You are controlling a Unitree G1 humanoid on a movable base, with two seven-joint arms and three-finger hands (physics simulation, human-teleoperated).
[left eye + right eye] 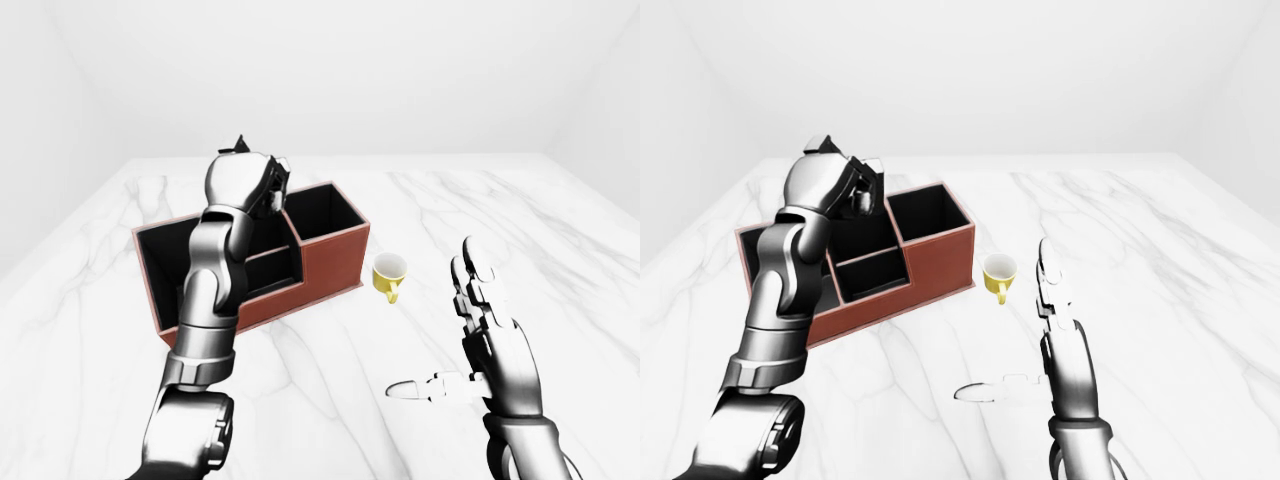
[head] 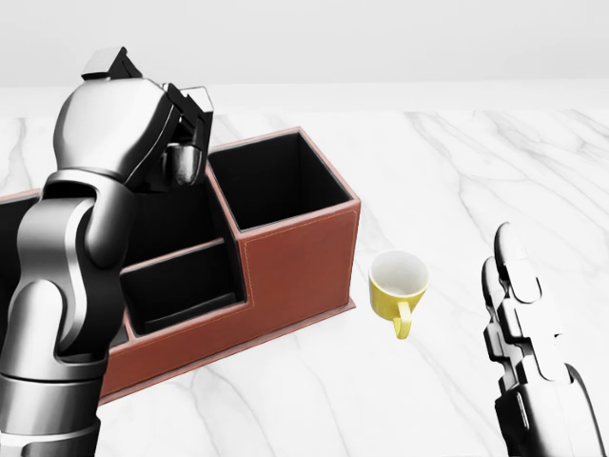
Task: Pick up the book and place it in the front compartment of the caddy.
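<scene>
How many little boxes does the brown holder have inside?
4 show in the brown leather caddy: a tall one at the head view's upper right, a low one below-left, another behind it, a long one at left. The silver left arm may hide more.

A yellow mug (image 2: 398, 286) stood upright on the white marble counter (image 2: 476, 171) — its mouth open and showing a pale inside, its handle turned toward the bottom of the head view — under plain white walls (image 1: 330, 70).

The left arm rises steeply at the left of the head view, elbow bent, its left hand (image 2: 183, 129) curled into a fist at the top (fingers dark and bunched). The right hand (image 1: 487, 320) stands upright at lower right, fingers straight, thumb out sideways.
</scene>
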